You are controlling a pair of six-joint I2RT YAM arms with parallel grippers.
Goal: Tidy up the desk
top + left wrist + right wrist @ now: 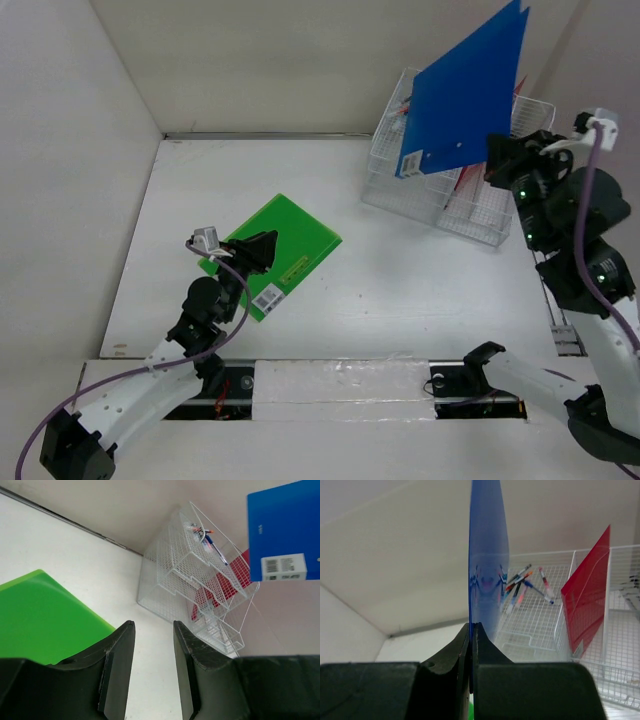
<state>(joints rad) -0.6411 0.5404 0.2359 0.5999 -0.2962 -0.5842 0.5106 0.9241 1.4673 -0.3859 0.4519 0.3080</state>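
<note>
The desk (115,587) lies beyond the parted left fingers (117,670).

We take this for a robot lab cell dressed up as an office desk. The counter (400,300) is bare matte white. It is boxed in by plain white panels (70,180) rather than room walls, and its near edge is patched with white tape (340,385). A left arm (150,385) and a right arm (590,260) stand at that edge. The goods are office stock: a wire rack (440,200) with pens (206,534) and a red folder (587,590), a blue folder (465,90), and a green folder (290,235).
</note>
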